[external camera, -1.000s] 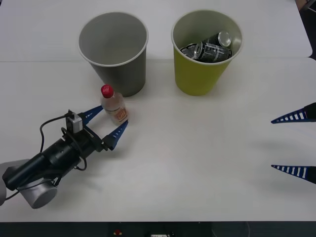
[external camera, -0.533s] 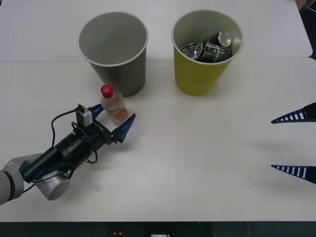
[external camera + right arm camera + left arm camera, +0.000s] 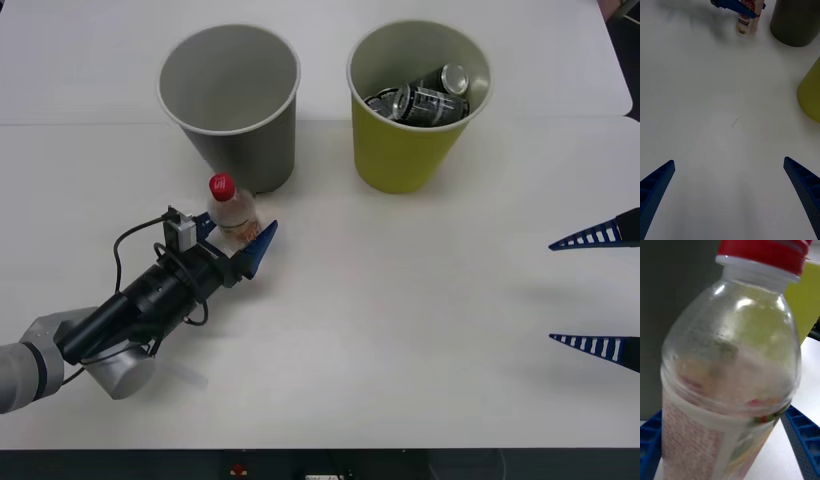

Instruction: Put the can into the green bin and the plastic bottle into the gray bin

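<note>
Since a second ago the left gripper [image 3: 232, 243] has slid forward, its blue fingers [image 3: 801, 437] now flanking the plastic bottle [image 3: 231, 212] without clearly clamping it. Clear, red-capped and yellow-orange labelled, it stands upright toward the tabletop's left edge, just before the gray bin [image 3: 231, 102]. By the right edge, the right gripper [image 3: 598, 292] waits spread wide.

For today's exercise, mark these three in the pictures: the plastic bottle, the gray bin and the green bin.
plastic bottle [image 3: 232, 211]: front view, on its clear shoulder below the red cap.
gray bin [image 3: 262, 150]: front view, on its outer wall.
green bin [image 3: 400, 150]: front view, on its outer wall.
</note>
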Robot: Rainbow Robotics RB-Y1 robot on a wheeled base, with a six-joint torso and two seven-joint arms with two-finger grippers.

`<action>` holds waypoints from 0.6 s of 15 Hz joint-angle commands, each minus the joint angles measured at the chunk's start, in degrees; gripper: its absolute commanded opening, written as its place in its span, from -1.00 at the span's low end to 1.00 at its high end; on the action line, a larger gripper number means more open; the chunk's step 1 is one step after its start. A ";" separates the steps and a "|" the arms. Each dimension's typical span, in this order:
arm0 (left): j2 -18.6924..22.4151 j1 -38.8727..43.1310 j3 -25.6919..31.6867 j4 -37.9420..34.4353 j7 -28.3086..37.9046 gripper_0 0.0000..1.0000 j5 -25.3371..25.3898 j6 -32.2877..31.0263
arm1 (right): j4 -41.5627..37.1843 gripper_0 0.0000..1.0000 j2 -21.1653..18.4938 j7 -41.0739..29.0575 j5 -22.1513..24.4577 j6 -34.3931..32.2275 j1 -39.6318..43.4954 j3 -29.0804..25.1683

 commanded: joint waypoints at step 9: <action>4.22 0.45 0.09 -3.08 2.64 -1.00 -4.55 0.02 | 0.00 1.00 0.00 0.00 0.00 0.00 0.00 0.00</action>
